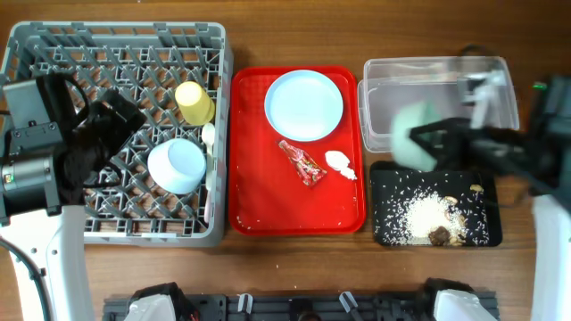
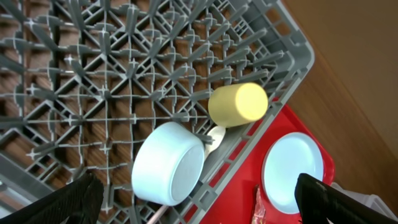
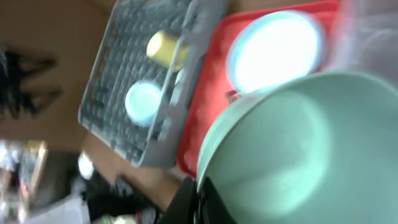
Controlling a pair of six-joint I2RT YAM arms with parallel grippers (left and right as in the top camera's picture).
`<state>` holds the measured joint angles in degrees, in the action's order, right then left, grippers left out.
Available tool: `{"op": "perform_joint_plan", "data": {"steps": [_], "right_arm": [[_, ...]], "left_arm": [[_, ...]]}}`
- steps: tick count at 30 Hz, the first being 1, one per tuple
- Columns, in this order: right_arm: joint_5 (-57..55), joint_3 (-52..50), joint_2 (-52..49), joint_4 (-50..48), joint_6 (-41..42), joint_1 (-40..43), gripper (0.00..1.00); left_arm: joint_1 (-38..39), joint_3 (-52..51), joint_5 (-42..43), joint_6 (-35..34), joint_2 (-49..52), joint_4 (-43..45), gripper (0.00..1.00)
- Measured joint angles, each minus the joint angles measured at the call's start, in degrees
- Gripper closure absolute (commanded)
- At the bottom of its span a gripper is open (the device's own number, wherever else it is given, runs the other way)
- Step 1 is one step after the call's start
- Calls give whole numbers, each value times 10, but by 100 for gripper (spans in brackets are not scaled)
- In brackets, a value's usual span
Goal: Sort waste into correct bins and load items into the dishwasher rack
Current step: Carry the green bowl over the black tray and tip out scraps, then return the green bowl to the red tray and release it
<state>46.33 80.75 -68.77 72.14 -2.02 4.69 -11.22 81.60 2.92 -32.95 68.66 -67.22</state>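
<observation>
At the right gripper: jaws closed down on the rim of the pale green bowl. The bowl is off the table and tilted, and the frames are blurred here. Its inside looks clean in the wrist view.

Just below it: black tray, carrying the rice and brown scraps.

Just behind: clear tub. The bowl overlaps its left near corner.

Next to the left: red tray with 1 pale blue plate, the red wrapper and the white tissue.

Farthest left: dishwasher rack, holding the yellow cup, the pale blue bowl and what looks like the white spoon by its right wall. The left gripper hangs over the rack, jaws fully apart, nothing in them.

Key relation: the rack lies straight left of the held bowl, with the whole red tray between them. The left arm is nearer the rack but empty, and the right arm has the bowl.

Judgement: a long leftward carry over the red tray to free pegs.
</observation>
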Motion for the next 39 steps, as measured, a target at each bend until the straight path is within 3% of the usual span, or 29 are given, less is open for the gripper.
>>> {"op": "perform_joint_plan", "data": {"steps": [4,6,10,16,31,32,33,34,35,39], "right_arm": [[-194,0,-21,-71,156,-303,96],[-276,2,-65,-111,210,-413,96],[-374,2,-206,-162,264,-526,96],[-399,2,-319,-189,292,-535,95],[-399,-1,-367,-238,297,-561,91],[-400,-1,-370,-240,299,-562,88],[-400,-1,-372,-245,299,-562,80],[-400,-1,-372,-247,303,-562,65],[-400,-1,-372,-247,306,-562,59],[-400,0,-372,-237,307,-561,55]], "left_arm": [[-1,0,0,0,0,0,0],[0,0,0,0,0,0,0],[0,0,0,0,0,0,0],[-1,0,0,0,0,-1,0],[0,0,0,0,0,-1,0],[-1,0,0,0,0,-1,0],[-1,0,0,0,0,-1,0],[0,0,0,0,0,0,0],[0,0,0,0,0,-1,0],[0,0,0,0,0,0,0]]}}
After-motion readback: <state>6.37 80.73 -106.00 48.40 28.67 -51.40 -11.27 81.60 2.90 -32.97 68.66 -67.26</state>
